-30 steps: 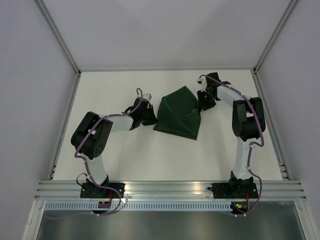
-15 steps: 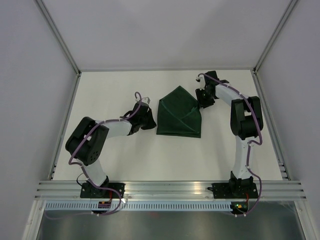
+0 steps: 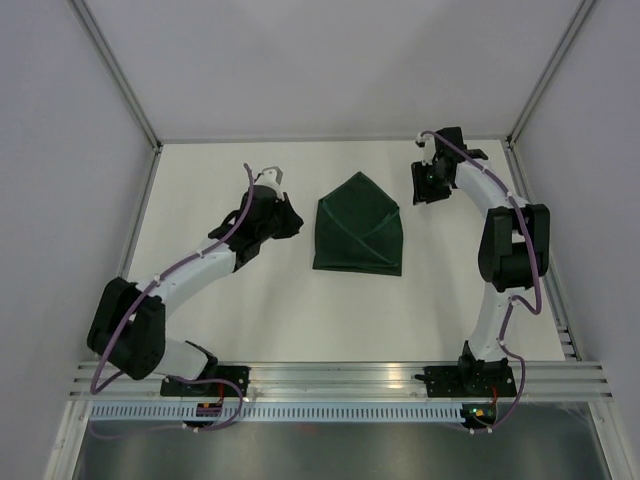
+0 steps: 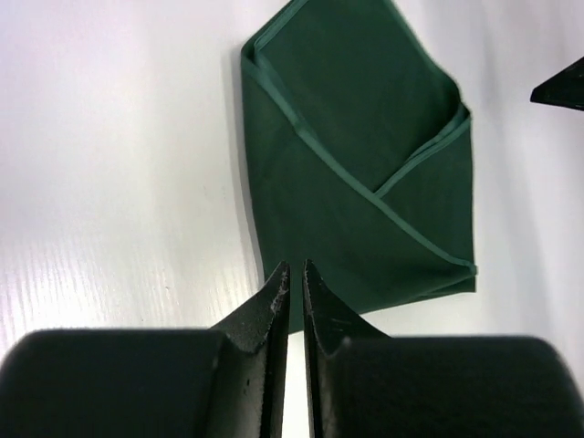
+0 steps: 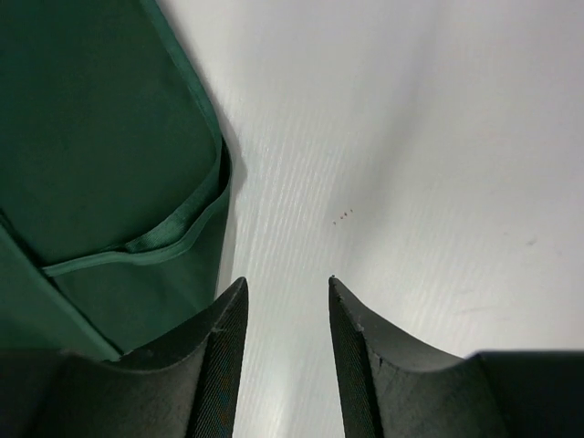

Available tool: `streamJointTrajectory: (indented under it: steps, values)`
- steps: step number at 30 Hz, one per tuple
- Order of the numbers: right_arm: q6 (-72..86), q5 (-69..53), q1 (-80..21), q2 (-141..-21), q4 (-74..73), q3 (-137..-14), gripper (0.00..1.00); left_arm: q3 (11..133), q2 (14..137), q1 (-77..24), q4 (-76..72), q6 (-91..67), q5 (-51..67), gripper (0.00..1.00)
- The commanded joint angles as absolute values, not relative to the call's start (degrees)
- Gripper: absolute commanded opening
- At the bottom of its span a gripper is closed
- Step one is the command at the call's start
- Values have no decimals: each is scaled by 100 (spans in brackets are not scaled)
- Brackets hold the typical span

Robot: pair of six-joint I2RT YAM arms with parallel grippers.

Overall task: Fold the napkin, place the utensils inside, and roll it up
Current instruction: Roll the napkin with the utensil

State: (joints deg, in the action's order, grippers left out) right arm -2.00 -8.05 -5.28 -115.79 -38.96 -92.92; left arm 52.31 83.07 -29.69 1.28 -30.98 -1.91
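The dark green napkin (image 3: 357,230) lies folded on the white table, pointed at its far end, with two flaps overlapping across it. My left gripper (image 3: 293,222) hangs just left of it. In the left wrist view its jaws (image 4: 294,265) are almost together, only a thin slit between them and nothing in it, above the napkin's (image 4: 356,182) near edge. My right gripper (image 3: 420,192) is off the napkin's far right corner. Seen from the right wrist, it (image 5: 287,280) stands open and empty over bare table, the napkin (image 5: 100,164) to its left. No utensils are in view.
White walls with metal corner posts (image 3: 127,95) close in the table on three sides. An aluminium rail (image 3: 330,375) runs along the near edge and carries both arm bases.
Both grippers have drawn back from the napkin, the left one leftward, the right one to the far right. The napkin has settled flat. The right jaws have widened.
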Motion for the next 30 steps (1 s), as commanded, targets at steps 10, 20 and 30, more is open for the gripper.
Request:
streamJointTrajectory:
  steps: [10,20,30]
  values:
    - [-1853,-844,-949,-9133,-3534,-7762,48,5308,6574,-2953,1028,-2760,-150,20]
    - [-3092,-1204,-1915,-7884,-3059,-6355,52,5678,6460,-2979,1063,-3120,-26,22]
    - [-3981,-844,-3207,-8279,-2304,-5722,55,5730,6381,-2988,1230,-3138,-404,24]
